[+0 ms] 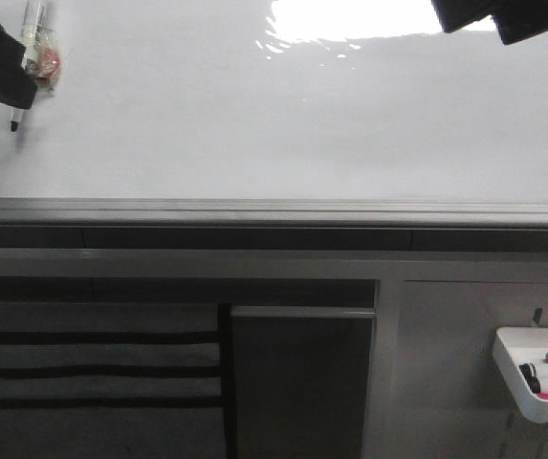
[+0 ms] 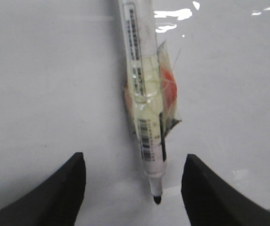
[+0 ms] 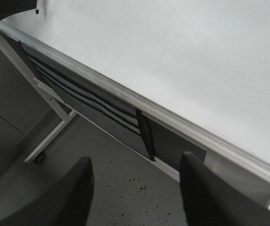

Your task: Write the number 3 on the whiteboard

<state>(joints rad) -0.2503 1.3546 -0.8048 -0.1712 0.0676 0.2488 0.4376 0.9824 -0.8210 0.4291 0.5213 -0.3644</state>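
The whiteboard (image 1: 283,124) is glossy white with glare at its top, and no drawn number 3 shows on it. My left gripper (image 1: 6,91) is at the board's far left. A white marker (image 1: 36,38) with clear tape and an orange patch runs along it. In the left wrist view the marker (image 2: 142,94) points between the fingers, its black tip (image 2: 157,199) close to the board (image 2: 40,70); I cannot tell if it touches. The left gripper (image 2: 135,157) has its jaws wide apart, clear of the marker. My right gripper (image 1: 503,14) is at the top right, open and empty (image 3: 135,160).
A grey metal edge strip (image 1: 274,210) runs along the board's lower edge, also seen in the right wrist view (image 3: 125,94). A small white marker tray (image 1: 541,382) with markers hangs at the lower right. Dark panels and a frame stand below the board.
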